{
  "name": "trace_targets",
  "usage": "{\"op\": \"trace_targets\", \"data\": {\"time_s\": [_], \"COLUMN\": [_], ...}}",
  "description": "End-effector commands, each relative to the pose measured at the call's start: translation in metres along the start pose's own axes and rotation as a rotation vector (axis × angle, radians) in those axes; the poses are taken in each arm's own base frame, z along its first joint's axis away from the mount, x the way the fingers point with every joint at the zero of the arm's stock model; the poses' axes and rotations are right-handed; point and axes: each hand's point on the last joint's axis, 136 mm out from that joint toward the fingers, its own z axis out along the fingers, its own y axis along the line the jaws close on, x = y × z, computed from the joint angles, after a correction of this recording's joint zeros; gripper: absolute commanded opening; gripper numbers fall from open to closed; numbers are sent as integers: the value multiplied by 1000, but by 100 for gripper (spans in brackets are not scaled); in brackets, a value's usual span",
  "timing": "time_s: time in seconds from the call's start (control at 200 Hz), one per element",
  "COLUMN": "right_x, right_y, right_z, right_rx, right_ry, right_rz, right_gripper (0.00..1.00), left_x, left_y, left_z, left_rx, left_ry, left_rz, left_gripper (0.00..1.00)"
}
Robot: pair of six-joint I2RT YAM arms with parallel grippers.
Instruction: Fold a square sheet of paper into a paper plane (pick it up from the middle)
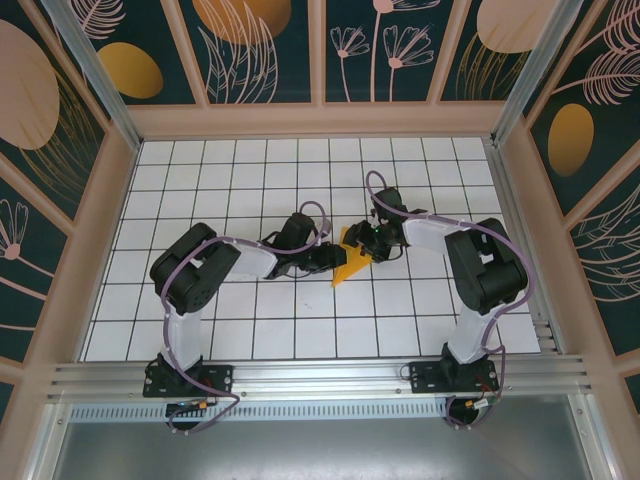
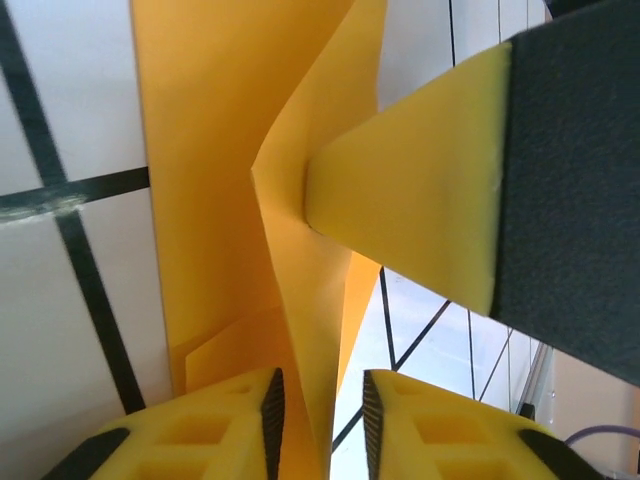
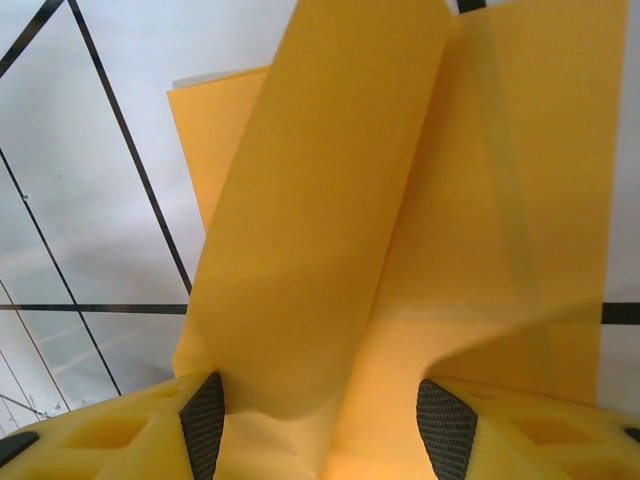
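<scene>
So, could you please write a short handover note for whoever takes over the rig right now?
Left gripper: jaws narrowly apart, with a raised fold of the sheet of paper standing between them, not clearly pinched.
Right gripper: open wide, with a paper flap between its fingers.
Paper: mid-table between both grippers, tapering to a point toward the arm bases.
Done: several folds and creases are in.
Left: finish the folds into a plane.

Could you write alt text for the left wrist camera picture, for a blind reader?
A creased orange-yellow paper sheet stands between the left gripper's parted yellow fingers; another yellow foam finger touches its fold from the right, above white gridded floor.
</scene>
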Motion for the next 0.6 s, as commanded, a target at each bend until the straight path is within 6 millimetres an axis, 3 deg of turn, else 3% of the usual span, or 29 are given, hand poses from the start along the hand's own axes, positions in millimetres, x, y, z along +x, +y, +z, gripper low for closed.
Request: {"op": "trace_targets", "data": {"time_s": [0.0, 0.15, 0.415, 0.595], "right_x": [23, 23, 25, 26], "right_y": [-86, -88, -91, -93], "right_z": [28, 29, 30, 31], "right_rx": [304, 314, 326, 332], "right_ry": [45, 45, 48, 50], "right_rz": [75, 81, 94, 106], "right_gripper": [60, 60, 60, 60], "left_x": [-8, -11, -19, -12], "left_y": [-8, -9, -19, -30], "left_z": [-14, -22, -32, -26], "left_rx": [-5, -26, -26, 15], "left_ry": [-38, -65, -111, -77], "left_rz": [18, 24, 47, 70], "left_gripper": [34, 35, 26, 24]}}
